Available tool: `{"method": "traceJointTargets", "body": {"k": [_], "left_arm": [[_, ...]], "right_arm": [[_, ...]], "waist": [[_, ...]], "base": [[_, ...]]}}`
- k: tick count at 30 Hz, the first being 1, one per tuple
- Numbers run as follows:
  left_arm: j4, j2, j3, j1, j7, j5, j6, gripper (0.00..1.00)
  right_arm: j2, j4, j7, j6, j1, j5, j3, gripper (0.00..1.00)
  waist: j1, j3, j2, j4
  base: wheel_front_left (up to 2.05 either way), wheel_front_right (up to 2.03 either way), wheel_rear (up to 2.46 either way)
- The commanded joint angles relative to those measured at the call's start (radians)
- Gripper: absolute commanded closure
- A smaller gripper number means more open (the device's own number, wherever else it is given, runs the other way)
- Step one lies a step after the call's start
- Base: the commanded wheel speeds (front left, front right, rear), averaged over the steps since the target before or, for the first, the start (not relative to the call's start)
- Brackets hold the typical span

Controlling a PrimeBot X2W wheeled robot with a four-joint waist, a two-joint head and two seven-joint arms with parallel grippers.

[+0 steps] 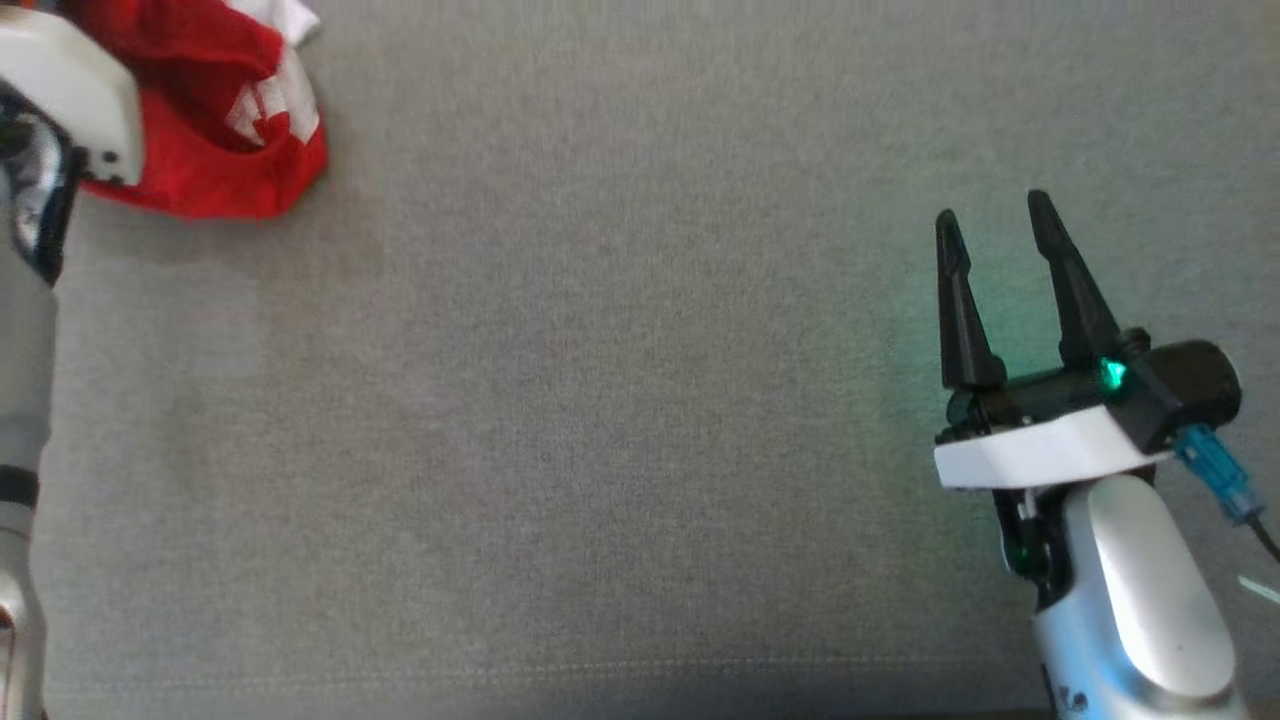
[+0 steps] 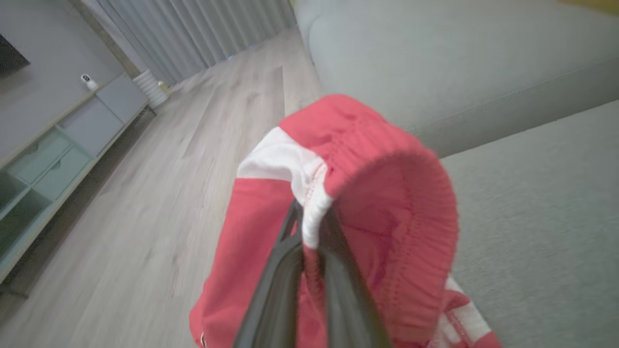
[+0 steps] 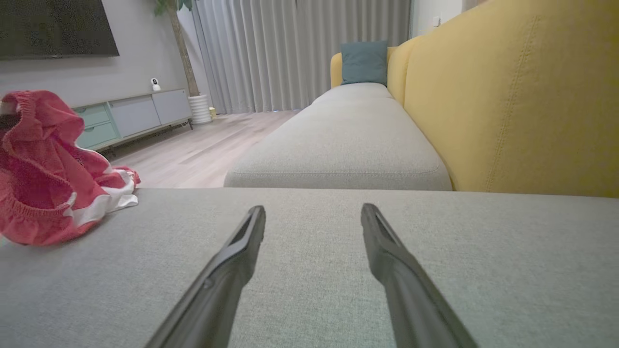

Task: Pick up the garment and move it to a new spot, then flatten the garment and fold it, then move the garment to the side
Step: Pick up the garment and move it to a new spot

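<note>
Left end effector point(image 2: 312, 215) is clamping shut on the waistband of the red shorts point(image 1: 230, 130). The shorts are lying bunched at 10 o'clock on the grey sofa seat point(image 1: 600, 400). Right end effector point(image 1: 992, 207) is idling wide open at 4 o'clock, gripping nothing.

Suggest lifting straight up until the cloth is clearing the seat, then carrying it slowly toward centre, since a one-point pinch is likely prone to slipping.

Count: one pair of shorts, two end effectors, one seat.

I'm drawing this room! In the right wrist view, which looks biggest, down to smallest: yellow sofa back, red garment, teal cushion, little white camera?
1. yellow sofa back
2. red garment
3. teal cushion, though it sits far off, so it only looks small
4. white camera on the cabinet
</note>
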Motion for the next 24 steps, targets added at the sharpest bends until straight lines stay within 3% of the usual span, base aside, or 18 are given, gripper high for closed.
{"method": "traceJointTargets", "body": {"k": [1, 13, 20, 24], "left_arm": [[-0.062, 0.042, -0.001, -0.066, -0.027, 0.018, -0.013, 1.0], [-0.231, -0.034, -0.186, -0.078, -0.076, 0.007, -0.058, 1.0], [-0.348, -0.082, -0.402, -0.074, -0.099, -0.082, -0.06, 1.0], [-0.345, -0.123, -0.532, -0.037, -0.128, -0.137, -0.06, 1.0]], "right_arm": [[-0.003, -0.022, -0.011, -0.001, 0.031, 0.017, 0.019, 0.0], [-0.003, 0.0, -0.011, -0.001, 0.092, 0.057, 0.024, 0.0], [-0.003, -0.007, -0.011, -0.001, 0.106, 0.069, 0.026, 0.0], [-0.003, -0.016, -0.011, -0.001, 0.1, 0.087, 0.028, 0.0]], "waist": [[0.0, -0.076, 0.0, -0.002], [0.0, -0.23, 0.0, -0.103], [0.0, -0.227, 0.0, -0.203], [0.0, -0.182, 0.0, -0.257]], "base": [[0.0, 0.0, 0.0], [0.0, 0.0, 0.0], [0.0, 0.0, 0.0], [0.0, 0.0, 0.0]]}}
